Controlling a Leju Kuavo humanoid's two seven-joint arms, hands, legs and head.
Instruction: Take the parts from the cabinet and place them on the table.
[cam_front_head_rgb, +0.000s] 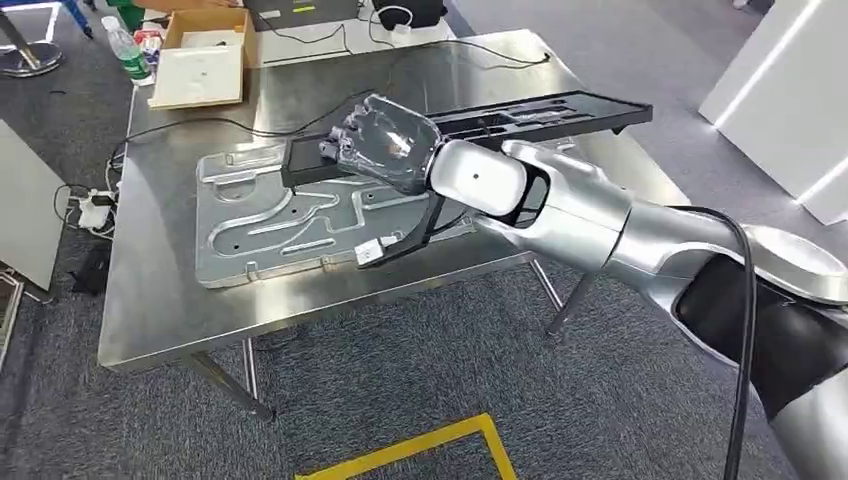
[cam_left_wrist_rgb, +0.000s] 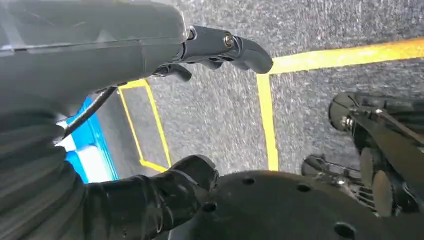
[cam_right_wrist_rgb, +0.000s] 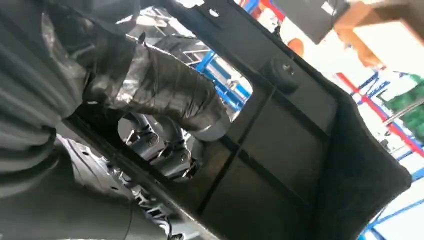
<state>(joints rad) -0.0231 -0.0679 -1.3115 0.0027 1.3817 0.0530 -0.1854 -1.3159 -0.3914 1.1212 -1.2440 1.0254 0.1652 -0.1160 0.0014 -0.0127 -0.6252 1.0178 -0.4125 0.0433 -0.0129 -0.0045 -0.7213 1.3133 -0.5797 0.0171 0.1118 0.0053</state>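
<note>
The right hand (cam_front_head_rgb: 385, 145) reaches out over the steel bench (cam_front_head_rgb: 160, 310) and grips a long black part (cam_front_head_rgb: 540, 112), a flat moulded plastic panel with ribs and cut-outs. In the right wrist view the taped thumb (cam_right_wrist_rgb: 170, 95) and the darker fingers (cam_right_wrist_rgb: 165, 147) are closed around the edge of a large opening in the part (cam_right_wrist_rgb: 300, 150), the thumb on one face and the fingers on the other. The part hangs above the bench, its far end stretching toward the bench's right edge, and whether its low end touches anything beneath cannot be told. Under it a large silver pressed-metal plate (cam_front_head_rgb: 260, 225) lies flat on the bench, near its middle, with the small white end of the right wrist's black bracket in front of it. At the bench's far left corner sit an open cardboard box (cam_front_head_rgb: 205, 55) and a plastic bottle (cam_front_head_rgb: 128, 50) with a green label, just beside the box. A black cable (cam_front_head_rgb: 215, 124) runs across the bench behind the plate, and a white power strip (cam_front_head_rgb: 95, 208) hangs off the bench's left edge. The left hand (cam_left_wrist_rgb: 165, 70) hangs over grey carpet marked with yellow tape (cam_left_wrist_rgb: 267, 120); its fingers are apart and hold nothing.
</note>
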